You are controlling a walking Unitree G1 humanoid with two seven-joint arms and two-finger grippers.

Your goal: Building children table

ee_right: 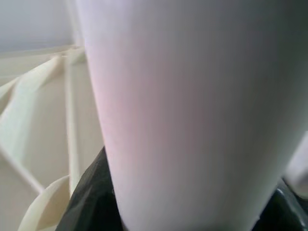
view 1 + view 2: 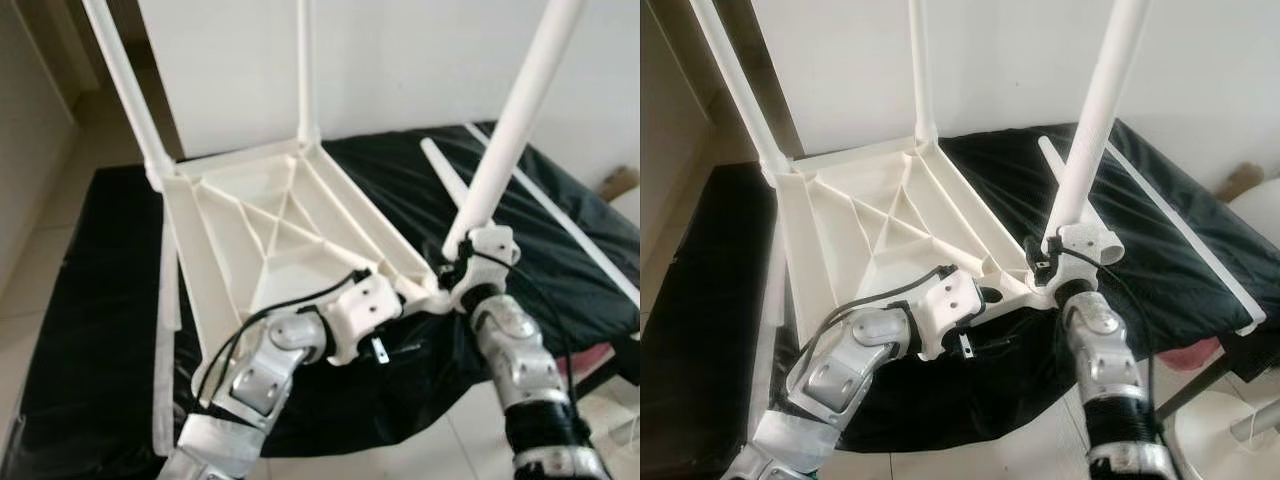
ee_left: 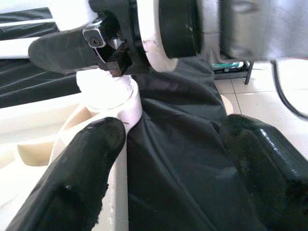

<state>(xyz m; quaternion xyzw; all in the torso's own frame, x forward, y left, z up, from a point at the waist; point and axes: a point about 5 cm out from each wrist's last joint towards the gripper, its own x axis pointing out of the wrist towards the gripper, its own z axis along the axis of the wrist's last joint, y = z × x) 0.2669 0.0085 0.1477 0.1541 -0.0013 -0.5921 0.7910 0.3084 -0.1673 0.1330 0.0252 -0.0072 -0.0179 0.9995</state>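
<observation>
A white plastic table top (image 2: 270, 230) lies upside down on a black cloth (image 2: 100, 300). Two white legs (image 2: 125, 85) stand in its far corners. My right gripper (image 2: 470, 262) is shut on a third leg (image 2: 515, 120), holding it upright over the near right corner socket (image 3: 113, 96). In the right wrist view this leg (image 1: 192, 120) is very close. My left gripper (image 3: 168, 178) is open at the top's near edge, just beside that socket, one finger (image 3: 72, 183) against the rim. A loose leg (image 2: 445, 170) lies on the cloth behind the held one.
A long white strip (image 2: 560, 215) lies across the cloth's right side and another (image 2: 165, 350) along its left. A white wall stands close behind. Tiled floor (image 2: 430, 450) lies in front, with a pink item (image 2: 1190, 355) under the cloth's right edge.
</observation>
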